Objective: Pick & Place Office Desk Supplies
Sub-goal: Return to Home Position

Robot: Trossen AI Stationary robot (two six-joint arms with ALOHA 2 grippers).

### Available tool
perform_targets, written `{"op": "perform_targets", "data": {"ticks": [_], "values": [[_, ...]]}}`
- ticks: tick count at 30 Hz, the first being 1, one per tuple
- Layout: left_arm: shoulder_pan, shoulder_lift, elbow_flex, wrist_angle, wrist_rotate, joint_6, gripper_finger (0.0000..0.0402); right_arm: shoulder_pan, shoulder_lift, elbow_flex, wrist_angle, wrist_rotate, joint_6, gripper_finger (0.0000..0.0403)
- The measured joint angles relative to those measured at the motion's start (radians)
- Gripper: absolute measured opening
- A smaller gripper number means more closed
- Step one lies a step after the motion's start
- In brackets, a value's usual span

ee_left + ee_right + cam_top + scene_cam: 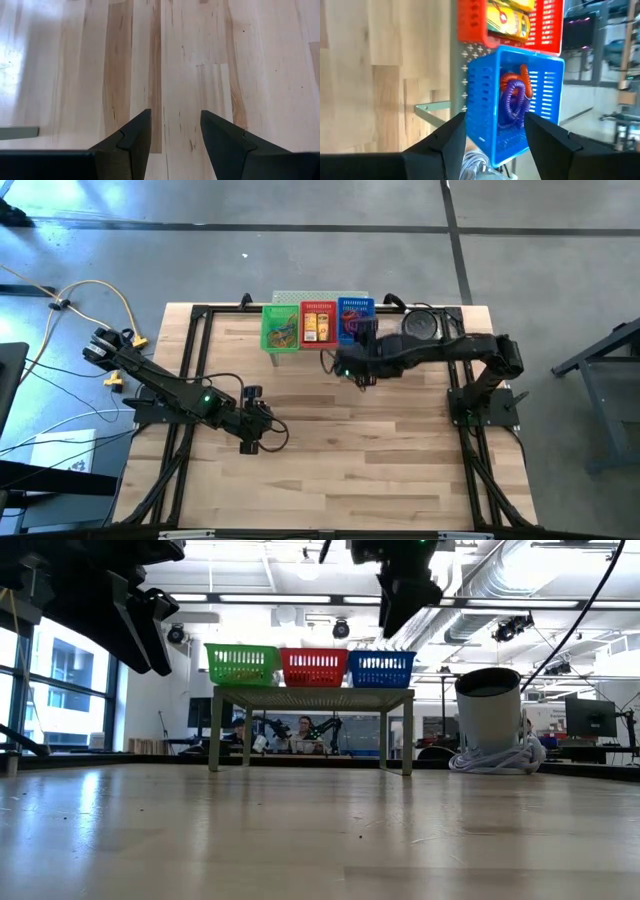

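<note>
Purple, orange loops [514, 97] in blue basket [480, 95]: look light, springy, tangle-prone; I'd pinch single strand. My right pincer [495, 132] spread, empty, facing basket; left pincer [175, 132] spread, empty, over table [250, 50].

Three baskets [313, 667] are lined up on the shelf [312, 693] at the table's [330, 480] far edge; loops [512, 97] are held in the rightmost.

No text, label, brand or number readable anywhere; print on the yellow-orange rectangular packets [507, 17] is too blurred.
</note>
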Motion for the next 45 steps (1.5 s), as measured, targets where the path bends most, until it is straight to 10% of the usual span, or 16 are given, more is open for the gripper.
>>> {"op": "perform_targets", "data": {"ticks": [15, 21, 30, 37, 45], "values": [[0.0, 0.0, 0.0, 0.036, -0.01, 0.019, 0.0162, 0.327, 0.0, 0.0, -0.051, 0.048, 0.433, 0.0172], [0.0, 0.0, 0.0, 0.124, -0.022, 0.066, 0.0162, 0.396, -0.018, 0.0, -0.119, 0.141, 0.539, 0.011], [-0.012, -0.027, 0.001, 0.133, -0.194, 0.033, 0.0126, 0.432, -0.072, -0.001, -0.378, -0.047, 0.698, 0.0008], [-0.011, -0.172, 0.002, 0.06, -0.225, 0.028, 0.0015, 0.557, -0.334, -0.1, -0.297, -0.049, 0.71, 0.0003], [-0.02, -0.461, 0.002, 0.077, -0.237, 0.154, 0.0001, 0.66, -0.794, -0.482, 0.152, 0.003, 0.619, 0.0003]]}}
